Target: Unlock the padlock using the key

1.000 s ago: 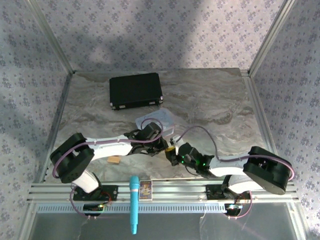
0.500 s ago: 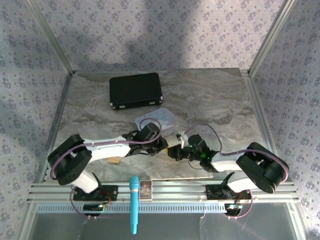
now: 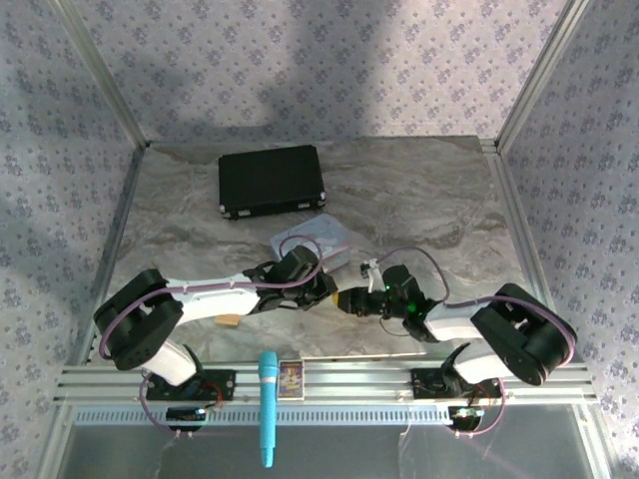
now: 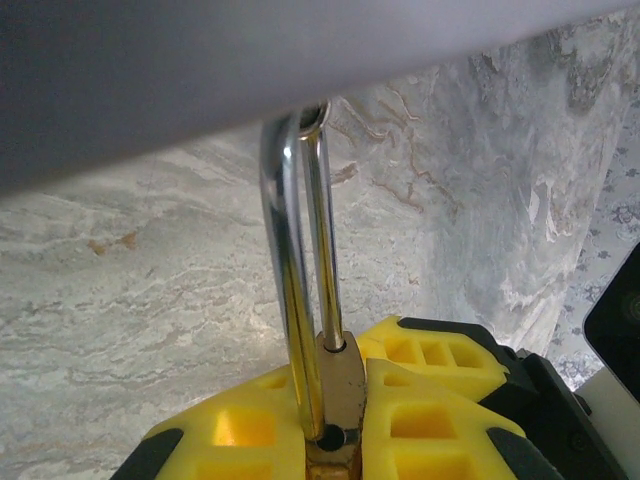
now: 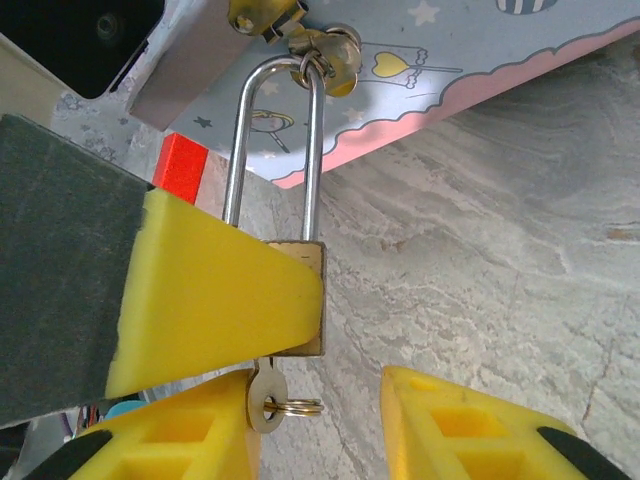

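The padlock [image 5: 312,300] is held over the bench [image 5: 480,230], its body clamped between the left hand's [image 4: 332,425] yellow fingers [image 4: 470,365]. Its shackle [image 5: 278,140] reaches toward the blue tin [image 5: 480,50]. The key [image 5: 264,395] sits at its base, just beside one finger of the right hand [image 5: 320,420], which is spread wide and holds nothing.

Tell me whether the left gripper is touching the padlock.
Touching. The left wrist view shows the left gripper shut on the padlock, its yellow fingers pressed against both sides of the brass body.
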